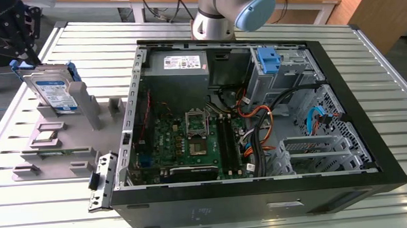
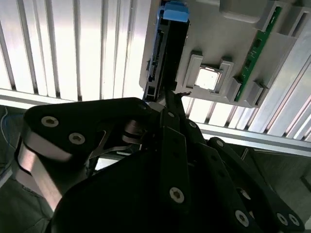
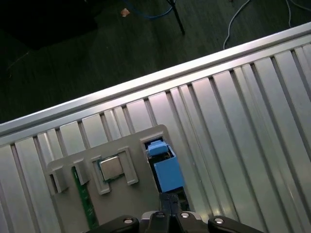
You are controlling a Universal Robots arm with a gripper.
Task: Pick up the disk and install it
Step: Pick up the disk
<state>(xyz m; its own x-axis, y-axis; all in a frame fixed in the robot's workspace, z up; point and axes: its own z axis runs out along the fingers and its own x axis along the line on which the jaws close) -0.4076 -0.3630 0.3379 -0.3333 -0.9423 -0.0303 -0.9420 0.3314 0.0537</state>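
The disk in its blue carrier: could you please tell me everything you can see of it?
The disk is a flat rectangular silver metal hard drive with a blue-and-white label, framed by a blue plastic carrier with a tab at its top. It stands on edge in a slot of the grey plastic holder on the slatted metal table, at the exterior view's left of the open black computer case. It is not yet installed.

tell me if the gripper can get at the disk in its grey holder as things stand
Probably yes: the gripper hangs close to the disk, which stands on edge in the grey holder with its blue end bare, and nothing lies between them.
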